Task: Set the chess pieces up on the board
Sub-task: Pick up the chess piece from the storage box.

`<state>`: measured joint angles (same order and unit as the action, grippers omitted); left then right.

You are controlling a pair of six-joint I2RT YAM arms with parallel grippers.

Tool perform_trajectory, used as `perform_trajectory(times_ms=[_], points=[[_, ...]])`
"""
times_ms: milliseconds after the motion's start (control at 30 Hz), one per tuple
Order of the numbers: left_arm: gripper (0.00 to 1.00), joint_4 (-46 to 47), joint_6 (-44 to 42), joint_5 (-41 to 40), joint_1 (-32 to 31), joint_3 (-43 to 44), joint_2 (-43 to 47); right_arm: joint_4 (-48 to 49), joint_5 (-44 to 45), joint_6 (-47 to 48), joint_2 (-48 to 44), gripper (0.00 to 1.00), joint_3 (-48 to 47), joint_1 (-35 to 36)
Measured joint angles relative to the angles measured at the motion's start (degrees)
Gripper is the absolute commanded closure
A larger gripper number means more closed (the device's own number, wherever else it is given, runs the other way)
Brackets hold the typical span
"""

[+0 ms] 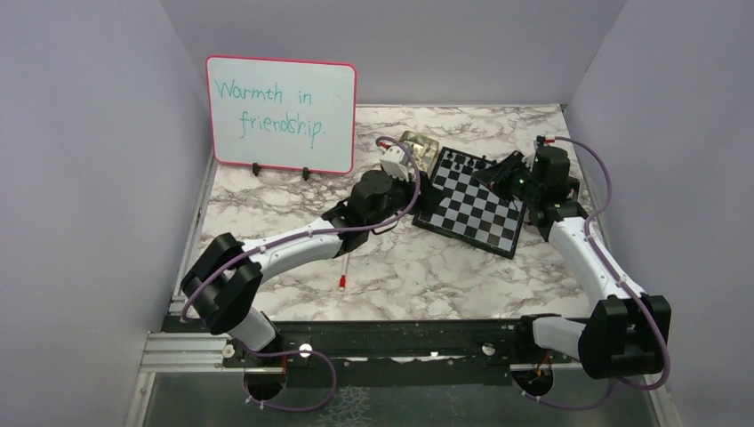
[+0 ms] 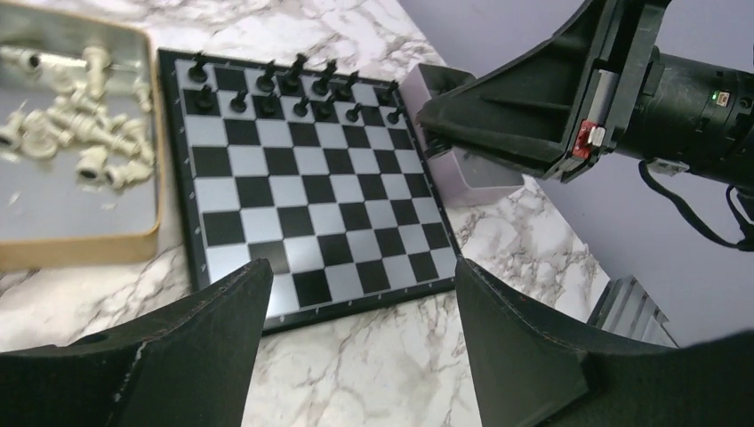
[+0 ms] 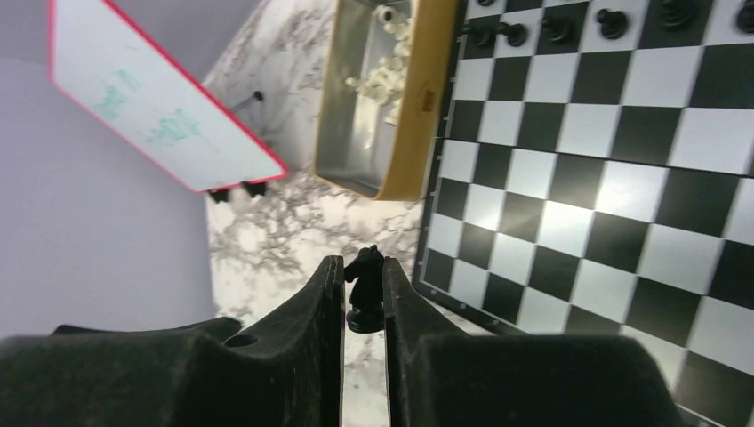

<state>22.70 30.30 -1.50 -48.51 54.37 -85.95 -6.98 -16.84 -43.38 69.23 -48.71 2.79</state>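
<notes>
The board (image 1: 485, 222) lies at the back right of the marble table. Several black chess pieces (image 2: 293, 89) fill its two far rows in the left wrist view. Pale cream pieces (image 2: 76, 133) lie heaped in a gold-rimmed tin (image 2: 80, 249) beside the board. My right gripper (image 3: 364, 267) is shut on a black knight (image 3: 365, 289), held above the board. My left gripper (image 2: 360, 289) hangs open and empty over the board's (image 2: 293, 205) left edge.
A pink-framed whiteboard (image 1: 281, 114) stands at the back left. A red-tipped pen (image 1: 344, 271) lies on the marble near the left arm. A grey box (image 2: 462, 165) sits against the board's right side, under the right arm. Lilac walls enclose the table.
</notes>
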Motion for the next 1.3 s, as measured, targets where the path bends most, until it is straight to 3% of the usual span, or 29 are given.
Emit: perform_trajectory(times_ms=[200,433,633,1067,1300], points=[[0.28,5.55,-5.44,0.02,-2.84,5.53,-6.91,6.82,-2.97,-7.37,-2.36,0.86,2.73,1.18],[0.35,8.79,-10.97,-0.11,-5.70,11.67,-12.92,9.55,-4.09,-12.22,-5.95,0.85,4.55,1.29],[0.37,10.29,-13.66,-0.90,-6.80,15.93,-17.70,10.78,-4.70,-14.16,-8.70,0.85,5.07,1.29],[0.41,12.39,-18.67,-5.49,-8.24,17.57,-20.35,10.60,-4.90,-14.16,-9.92,0.85,6.08,1.29],[0.41,13.38,-18.97,-6.84,-8.24,13.55,-18.16,10.47,-4.90,-14.14,-9.94,0.85,6.10,1.29]])
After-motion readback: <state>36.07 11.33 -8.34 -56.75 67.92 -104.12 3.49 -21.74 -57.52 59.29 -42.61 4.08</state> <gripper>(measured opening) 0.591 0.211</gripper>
